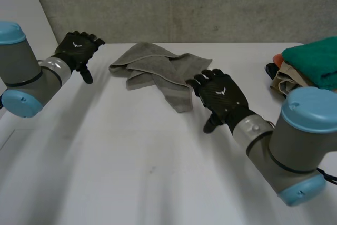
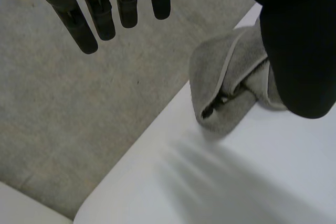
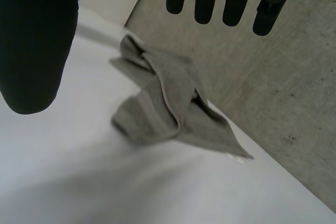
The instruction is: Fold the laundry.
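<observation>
Trouble could be caused by the towel itself. It lies crumpled and twisted near the far edge of the bench, so a careless tug may push it off or trap a hidden layer. The left hand and right hand are held with fingers released, grasping nothing. No container is used — a stack of cloths is piled directly on the bench.
</observation>
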Tool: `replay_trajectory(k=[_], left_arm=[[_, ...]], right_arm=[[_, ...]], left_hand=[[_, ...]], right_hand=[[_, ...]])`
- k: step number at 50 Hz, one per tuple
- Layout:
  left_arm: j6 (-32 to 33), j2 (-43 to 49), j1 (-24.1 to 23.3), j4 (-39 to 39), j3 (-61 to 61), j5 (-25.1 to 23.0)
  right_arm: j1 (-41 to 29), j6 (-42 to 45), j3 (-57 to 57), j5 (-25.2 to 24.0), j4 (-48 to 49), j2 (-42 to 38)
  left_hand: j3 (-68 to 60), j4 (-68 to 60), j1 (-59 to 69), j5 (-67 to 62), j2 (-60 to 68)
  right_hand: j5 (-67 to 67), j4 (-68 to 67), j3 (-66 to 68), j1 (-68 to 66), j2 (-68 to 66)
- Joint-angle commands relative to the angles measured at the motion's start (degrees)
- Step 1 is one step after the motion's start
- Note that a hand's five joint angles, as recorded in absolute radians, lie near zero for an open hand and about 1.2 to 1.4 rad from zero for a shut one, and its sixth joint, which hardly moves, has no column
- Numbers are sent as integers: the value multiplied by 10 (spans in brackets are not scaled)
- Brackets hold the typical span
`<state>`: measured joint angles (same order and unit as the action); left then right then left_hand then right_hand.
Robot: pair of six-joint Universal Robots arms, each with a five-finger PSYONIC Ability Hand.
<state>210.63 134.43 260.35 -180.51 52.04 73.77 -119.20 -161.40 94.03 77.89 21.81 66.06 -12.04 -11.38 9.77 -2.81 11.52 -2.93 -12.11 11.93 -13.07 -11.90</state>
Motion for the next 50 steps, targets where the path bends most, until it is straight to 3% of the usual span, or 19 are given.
replay_trajectory(k=[1,12,20,50], left_arm=[[-6,-32,-11,2,15,-2],[-46,-113,-42,-2,57,-16],[-55,-130,-62,-9,65,-21],[-51,-108,-62,-20,58,-23]], right_arm=[[-17,-98,-106,5,-34,-70],[-37,-100,-377,49,-180,-292],[-38,-88,-498,75,-191,-385],[-47,-76,-648,92,-171,-468]], left_hand=[[20,14,2,28,-15],[20,14,2,28,-15],[20,14,2,28,-15],[20,14,2,28,-15]], right_hand=[[11,3,-1,12,1],[-95,-103,105,-94,-105],[-223,-231,233,-221,-233],[-317,-325,327,-316,-327]])
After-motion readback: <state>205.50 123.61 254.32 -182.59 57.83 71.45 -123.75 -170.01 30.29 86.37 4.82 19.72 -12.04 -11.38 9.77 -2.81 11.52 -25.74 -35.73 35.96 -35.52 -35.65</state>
